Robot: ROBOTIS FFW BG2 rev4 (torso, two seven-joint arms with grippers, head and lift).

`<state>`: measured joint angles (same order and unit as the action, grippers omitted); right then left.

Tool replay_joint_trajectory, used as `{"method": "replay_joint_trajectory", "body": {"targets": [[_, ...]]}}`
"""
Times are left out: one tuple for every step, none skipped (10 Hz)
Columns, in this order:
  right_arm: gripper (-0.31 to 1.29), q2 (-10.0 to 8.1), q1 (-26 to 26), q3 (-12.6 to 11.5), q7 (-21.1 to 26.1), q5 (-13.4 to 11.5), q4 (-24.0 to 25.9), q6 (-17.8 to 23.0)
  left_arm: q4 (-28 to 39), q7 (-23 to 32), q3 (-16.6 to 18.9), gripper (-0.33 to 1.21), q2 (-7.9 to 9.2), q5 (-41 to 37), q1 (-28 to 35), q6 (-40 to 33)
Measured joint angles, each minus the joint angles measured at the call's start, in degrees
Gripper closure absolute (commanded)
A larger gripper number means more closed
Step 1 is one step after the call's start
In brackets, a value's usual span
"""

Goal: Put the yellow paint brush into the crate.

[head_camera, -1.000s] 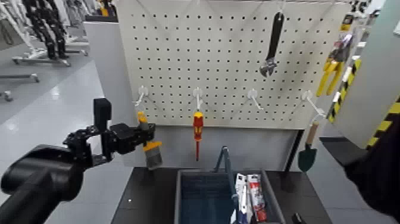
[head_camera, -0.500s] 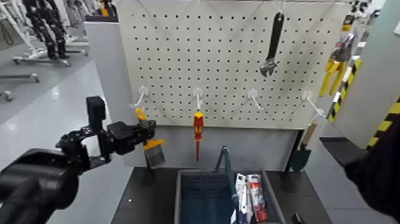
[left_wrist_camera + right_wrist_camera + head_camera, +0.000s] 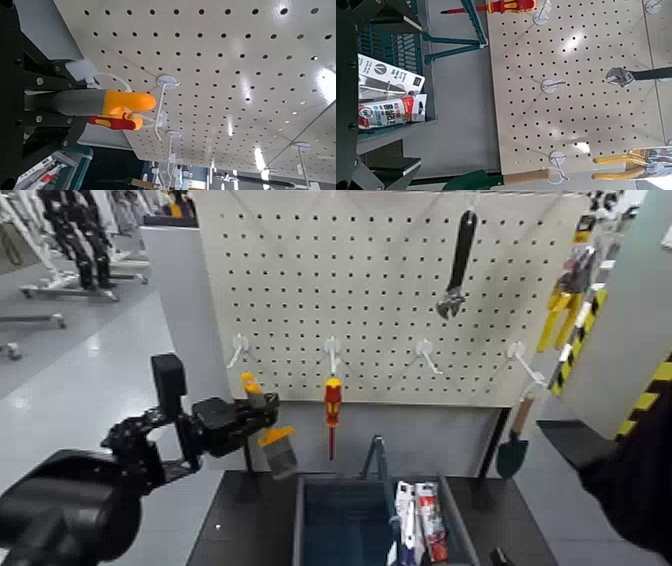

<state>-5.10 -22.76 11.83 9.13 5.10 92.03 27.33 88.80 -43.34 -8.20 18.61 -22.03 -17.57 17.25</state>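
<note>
My left gripper [image 3: 256, 412] is shut on the yellow paint brush [image 3: 274, 436], gripping its orange-yellow handle. The brush tilts, with its grey bristles pointing down and to the right. It hangs in the air in front of the pegboard, just left of and above the crate's [image 3: 300, 495] far-left corner. In the left wrist view the orange handle [image 3: 131, 101] sticks out from between the dark fingers [image 3: 47, 75]. The crate is grey-blue with an upright handle bar [image 3: 377, 458]. My right arm [image 3: 630, 480] is parked at the right; its gripper [image 3: 345, 95] shows at the right wrist view's edge, jaws wide apart and empty.
On the pegboard [image 3: 390, 290] hang a red-and-yellow screwdriver [image 3: 332, 405], a black wrench [image 3: 458, 260], yellow pliers [image 3: 555, 310] and a green trowel [image 3: 517, 450]. Tubes [image 3: 420, 515] lie in the crate's right half. The crate stands on a dark table [image 3: 245, 520].
My left gripper has carried the brush to the right and a little up, towards the crate. The brush now tilts more. The right arm has not moved.
</note>
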Motion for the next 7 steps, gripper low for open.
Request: {"method": "replay_joint_trajectory", "body": {"targets": [[0.13,0.0,-0.01,-0.03,0.01,0.0,0.02,-0.03,1.77,0.44,-0.46,1.12,-0.37,-1.29,0.49,0.71],[0.13,0.01,-0.02,-0.04,0.01,0.0,0.02,-0.08,3.11,0.82,-1.31,1.12,-0.55,-3.13,0.63,1.1],[0.13,0.06,-0.02,0.0,0.01,0.0,0.02,-0.08,3.83,1.22,-2.25,1.12,-0.74,-5.47,0.69,0.96],[0.13,0.08,-0.01,0.03,0.01,0.0,0.01,-0.04,3.91,1.89,-2.86,1.12,-1.03,-8.13,0.99,0.27],[0.13,0.12,-0.01,0.04,0.01,0.0,-0.01,0.0,3.29,2.79,-3.42,1.16,-1.43,-11.29,1.58,-0.41],[0.13,0.16,0.0,0.04,0.01,0.0,-0.06,0.06,2.3,3.71,-4.17,1.18,-1.83,-14.26,2.23,-0.86],[0.13,0.17,-0.01,0.04,0.01,0.0,-0.09,0.11,1.07,4.21,-5.17,1.18,-2.12,-16.77,2.73,-1.08]]}}
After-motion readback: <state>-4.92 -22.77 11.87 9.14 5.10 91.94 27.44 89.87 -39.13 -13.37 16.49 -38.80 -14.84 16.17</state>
